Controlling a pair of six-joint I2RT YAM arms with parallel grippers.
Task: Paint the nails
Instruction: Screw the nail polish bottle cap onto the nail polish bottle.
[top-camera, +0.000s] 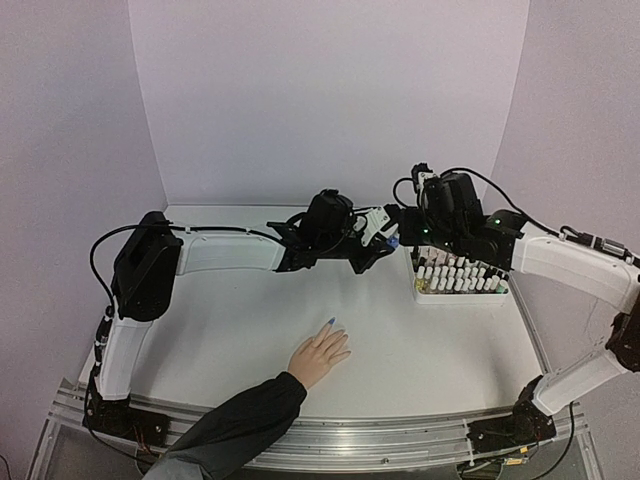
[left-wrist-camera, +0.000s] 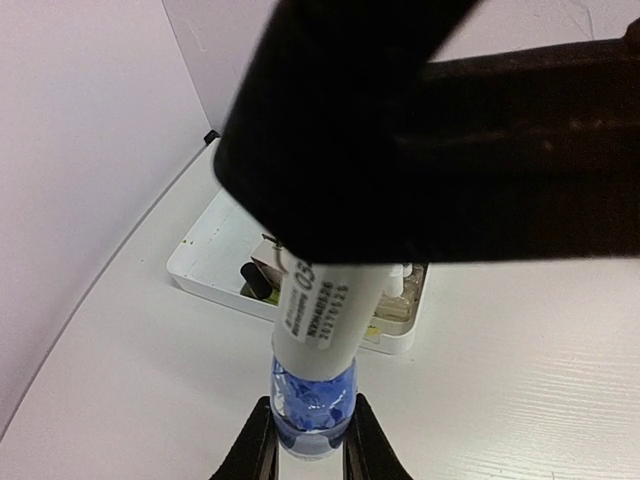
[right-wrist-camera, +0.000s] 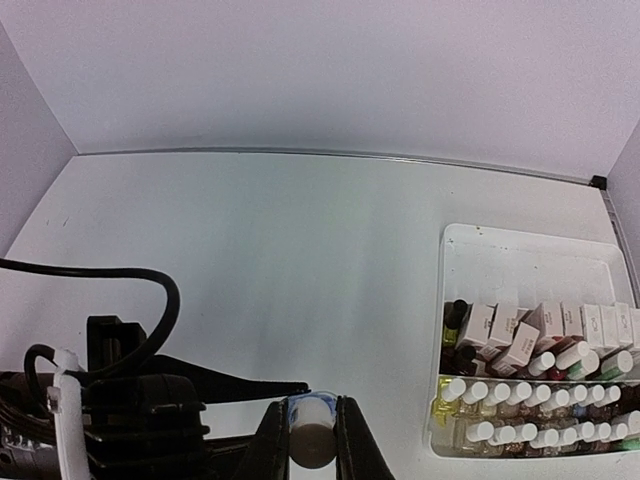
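A human hand (top-camera: 320, 355) with a dark sleeve lies flat on the table near the front; one of its nails (top-camera: 330, 322) shows blue, the others are too small to judge. Above the table's middle, my left gripper (top-camera: 372, 240) is shut on the blue glass body of a polish bottle (left-wrist-camera: 313, 400). My right gripper (top-camera: 402, 232) is shut on that bottle's white cap (right-wrist-camera: 312, 415), which reads as a labelled white cylinder (left-wrist-camera: 325, 310) in the left wrist view. The two grippers meet end to end at the bottle (top-camera: 388, 240).
A white tray (top-camera: 462, 296) filled with several small polish bottles and boxes stands at the right, under the right arm. It also shows as the tray (right-wrist-camera: 520, 255) in the right wrist view. White walls close the back and sides.
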